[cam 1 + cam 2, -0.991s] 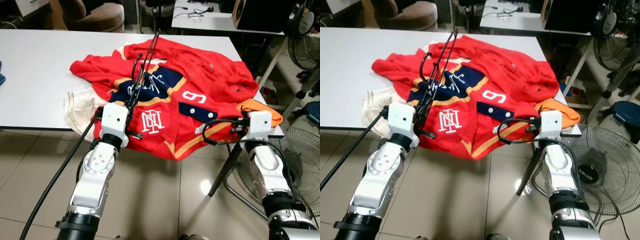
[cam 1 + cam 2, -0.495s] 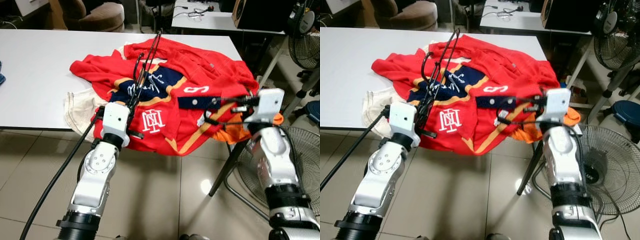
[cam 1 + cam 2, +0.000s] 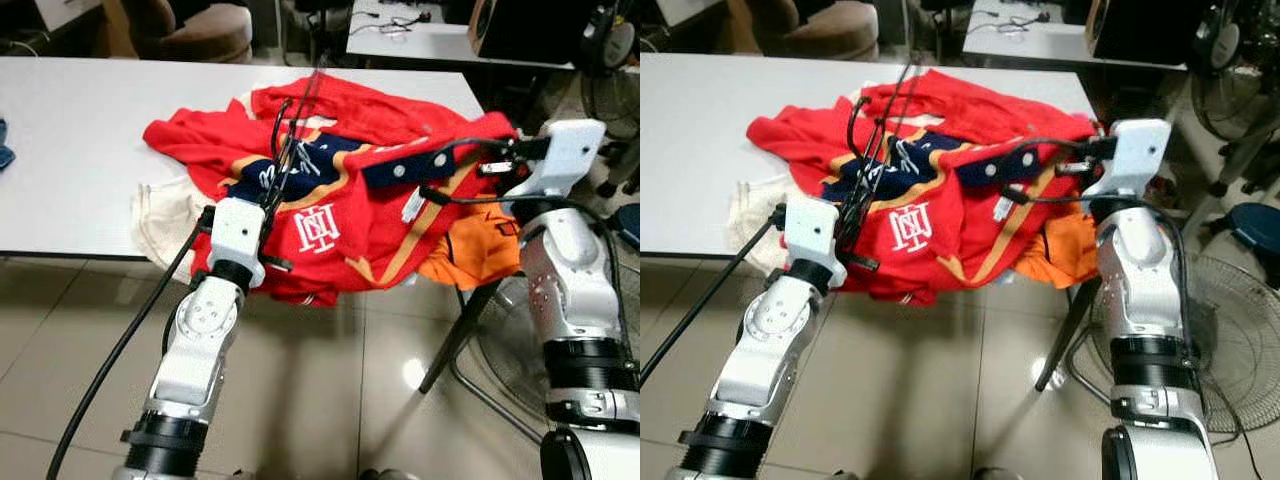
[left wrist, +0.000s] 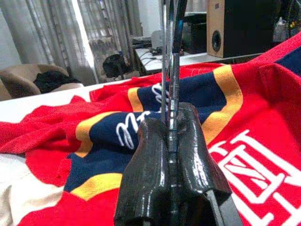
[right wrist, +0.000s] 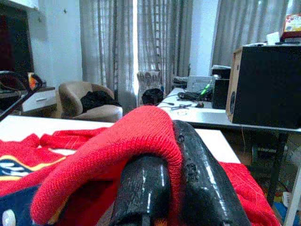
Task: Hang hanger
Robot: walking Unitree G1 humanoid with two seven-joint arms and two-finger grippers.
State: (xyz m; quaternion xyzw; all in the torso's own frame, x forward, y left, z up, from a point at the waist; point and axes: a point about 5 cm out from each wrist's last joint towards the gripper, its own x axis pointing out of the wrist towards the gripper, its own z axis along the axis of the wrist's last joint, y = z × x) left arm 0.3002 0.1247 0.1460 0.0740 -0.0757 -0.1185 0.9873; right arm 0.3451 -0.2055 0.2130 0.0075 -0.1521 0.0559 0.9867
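while the left gripper (image 4: 171, 141) pinches the black hanger (image 3: 292, 140) upright over the red shirt (image 3: 330, 215) on the table (image 3: 70, 150), the right gripper (image 5: 164, 188) grips the shirt's lifted edge; next, feed the hanger inside.

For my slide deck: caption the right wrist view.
Right gripper shut on a fold of the red jersey.

white table (image 3: 70, 140), standing fan (image 3: 1230, 350), speaker (image 5: 263, 84)
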